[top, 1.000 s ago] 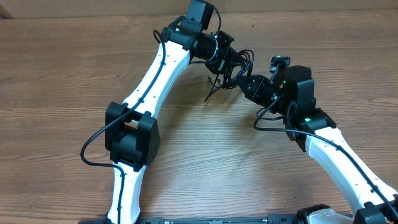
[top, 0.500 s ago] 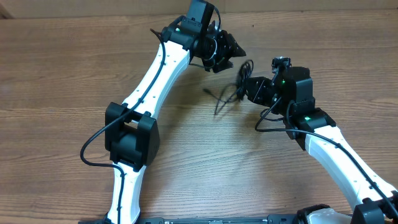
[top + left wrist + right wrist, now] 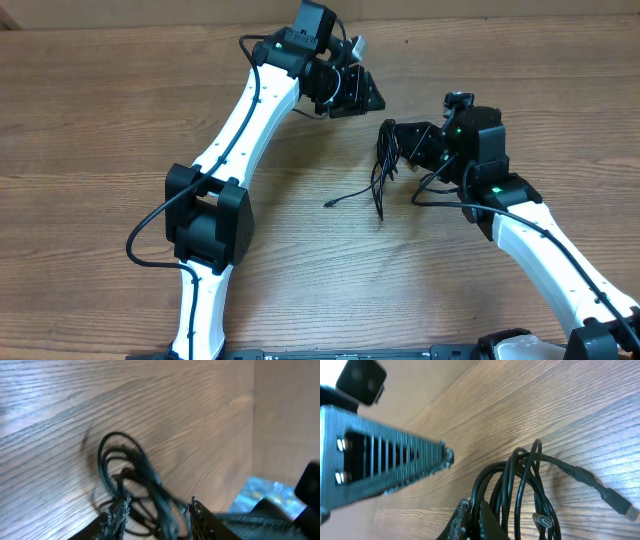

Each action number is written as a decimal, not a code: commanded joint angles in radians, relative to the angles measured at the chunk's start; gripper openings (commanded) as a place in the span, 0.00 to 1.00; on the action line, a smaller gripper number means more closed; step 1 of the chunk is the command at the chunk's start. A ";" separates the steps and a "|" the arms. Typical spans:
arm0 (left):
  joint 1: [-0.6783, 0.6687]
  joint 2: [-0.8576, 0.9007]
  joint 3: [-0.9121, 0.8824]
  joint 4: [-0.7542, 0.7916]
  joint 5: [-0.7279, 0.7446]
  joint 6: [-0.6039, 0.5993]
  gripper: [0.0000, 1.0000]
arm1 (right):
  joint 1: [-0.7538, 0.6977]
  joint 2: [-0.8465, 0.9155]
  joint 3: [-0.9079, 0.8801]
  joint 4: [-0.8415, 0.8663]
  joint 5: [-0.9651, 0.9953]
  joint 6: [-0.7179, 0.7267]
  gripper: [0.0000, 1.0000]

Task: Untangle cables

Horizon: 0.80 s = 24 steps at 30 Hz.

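Observation:
The cables point(image 3: 383, 168) are a bundle of thin black loops hanging from my right gripper point(image 3: 393, 137), with one loose end point(image 3: 333, 202) dangling above the table. In the right wrist view my right gripper point(image 3: 472, 507) is shut on strands of the cables point(image 3: 520, 480); a plug end point(image 3: 619, 504) trails to the right and a silver-tipped plug point(image 3: 542, 521) hangs inside the loops. My left gripper point(image 3: 362, 92) is open and raised, up and to the left of the bundle, apart from it. In the blurred left wrist view the cables point(image 3: 122, 467) show beyond the open left gripper point(image 3: 156, 509).
The wooden table point(image 3: 120, 110) spans the whole overhead view. The left arm's elbow point(image 3: 207, 215) stands at centre left and the right arm's wrist point(image 3: 480, 150) at the right. A finger of the left gripper point(image 3: 385, 462) crosses the upper left of the right wrist view.
My left gripper let go of the bundle and drew back to the left. The cables swung down from my right gripper and now hang lower, with one end dangling above the table.

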 commanded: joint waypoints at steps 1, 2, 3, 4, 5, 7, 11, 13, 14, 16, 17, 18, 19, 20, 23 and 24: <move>0.007 -0.037 0.023 -0.027 0.004 0.127 0.42 | -0.016 0.005 0.022 0.004 -0.027 0.030 0.04; 0.007 -0.037 0.023 -0.034 0.003 0.137 0.42 | -0.016 0.005 0.022 -0.002 -0.028 0.031 0.04; 0.008 -0.037 0.023 -0.042 0.003 0.145 0.43 | -0.018 0.006 0.022 -0.010 -0.022 0.030 0.04; 0.008 -0.037 0.023 -0.047 0.001 0.148 0.44 | -0.020 0.008 0.022 -0.022 -0.012 0.030 0.04; 0.008 -0.037 0.023 -0.051 -0.008 0.147 0.44 | -0.024 0.012 0.022 -0.041 0.010 0.030 0.04; 0.008 -0.037 0.023 -0.058 -0.032 0.146 0.44 | -0.031 0.023 0.022 -0.079 0.063 0.021 0.04; 0.006 -0.037 0.023 -0.058 -0.072 0.133 0.44 | -0.055 0.058 0.022 -0.145 0.149 0.011 0.04; 0.006 -0.037 0.023 -0.058 -0.086 0.126 0.45 | -0.074 0.080 0.022 -0.159 0.160 0.010 0.04; 0.006 -0.037 0.023 -0.058 -0.089 0.124 0.45 | -0.087 0.090 0.022 -0.159 0.158 0.006 0.04; 0.006 -0.037 0.023 -0.057 -0.106 0.121 0.45 | -0.107 0.101 0.022 -0.158 0.159 -0.013 0.04; 0.006 -0.037 0.023 -0.057 -0.119 0.120 0.45 | -0.119 0.104 0.022 -0.159 0.159 -0.020 0.04; 0.006 -0.037 0.023 -0.057 -0.131 0.120 0.45 | -0.129 0.105 0.022 -0.161 0.159 -0.024 0.04; 0.006 -0.037 0.023 -0.057 -0.138 0.120 0.45 | -0.138 0.105 0.022 -0.165 0.159 -0.029 0.04; 0.006 -0.037 0.023 -0.058 -0.148 0.120 0.46 | -0.148 0.105 0.022 -0.171 0.160 -0.032 0.04; 0.006 -0.037 0.023 -0.057 -0.156 0.120 0.46 | -0.179 0.105 0.022 -0.206 0.179 -0.033 0.04; 0.006 -0.037 0.023 -0.057 -0.156 0.120 0.46 | -0.188 0.105 0.022 -0.220 0.185 -0.035 0.04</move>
